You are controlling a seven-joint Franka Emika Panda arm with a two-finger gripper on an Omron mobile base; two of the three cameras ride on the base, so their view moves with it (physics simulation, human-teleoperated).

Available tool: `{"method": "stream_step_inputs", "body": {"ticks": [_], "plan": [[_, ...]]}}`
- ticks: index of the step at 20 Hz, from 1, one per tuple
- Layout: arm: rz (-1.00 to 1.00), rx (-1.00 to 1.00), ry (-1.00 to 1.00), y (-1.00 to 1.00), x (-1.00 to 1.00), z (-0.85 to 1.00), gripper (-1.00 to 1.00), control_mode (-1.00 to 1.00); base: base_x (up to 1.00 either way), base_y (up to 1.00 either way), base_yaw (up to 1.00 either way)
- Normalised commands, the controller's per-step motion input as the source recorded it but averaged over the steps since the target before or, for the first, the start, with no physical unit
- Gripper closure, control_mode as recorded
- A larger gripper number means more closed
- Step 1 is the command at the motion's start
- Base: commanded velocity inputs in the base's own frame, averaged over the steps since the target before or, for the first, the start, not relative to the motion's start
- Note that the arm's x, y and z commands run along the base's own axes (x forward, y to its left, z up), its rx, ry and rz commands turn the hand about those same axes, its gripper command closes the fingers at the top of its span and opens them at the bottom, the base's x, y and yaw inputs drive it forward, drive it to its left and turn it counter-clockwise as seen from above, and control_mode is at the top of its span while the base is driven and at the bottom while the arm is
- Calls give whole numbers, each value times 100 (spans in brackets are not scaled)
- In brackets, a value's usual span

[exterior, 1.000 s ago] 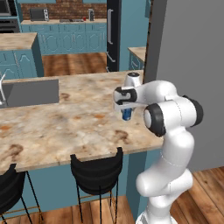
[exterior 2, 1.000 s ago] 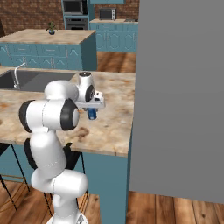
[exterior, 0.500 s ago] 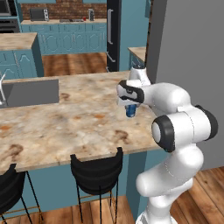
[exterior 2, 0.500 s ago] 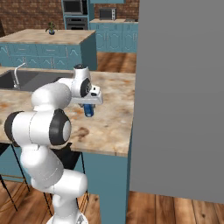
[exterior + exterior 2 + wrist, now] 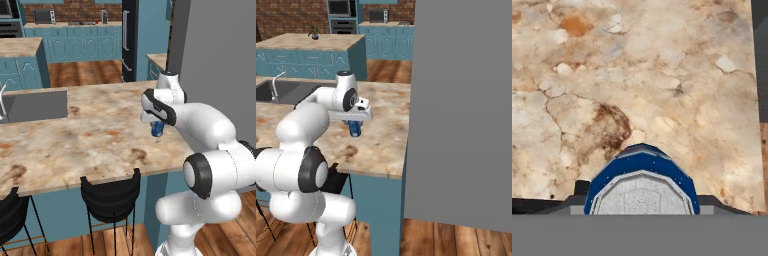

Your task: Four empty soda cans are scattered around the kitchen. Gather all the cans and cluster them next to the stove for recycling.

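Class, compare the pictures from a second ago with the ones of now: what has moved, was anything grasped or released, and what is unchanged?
The arm has swung: its elbow and shoulder rolled outward and lower, while the gripper edged slightly back toward the robot's base. Nothing was taken hold of or let go: the blue soda can remains clamped between the fingers, lifted above the marble. The counter, the sink and the stools stayed as they were.

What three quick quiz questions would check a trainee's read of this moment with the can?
1. True or false: the hand is shut on the blue can.
2. What surface lies under the can: A) marble counter, B) wood floor, C) stove?
3. What stands at the counter's front edge in the left base view?

Key: 1 true. 2 A. 3 black stools.
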Motion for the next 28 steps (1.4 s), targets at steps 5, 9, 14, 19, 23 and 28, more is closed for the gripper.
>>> {"method": "stream_step_inputs", "body": {"ticks": [5,9,14,19,23,28], "plan": [[0,1,0,-18,-66,3,100,-100,0,0,0],[0,0,2,-4,-54,18,100,-100,0,0,0],[-2,0,11,0,-51,27,100,-100,0,0,0],[-1,0,16,0,-40,35,100,-100,0,0,0],[0,0,14,0,-35,28,100,-100,0,0,0],[0,0,6,-1,-27,15,100,100,-34,-5,0]]}}
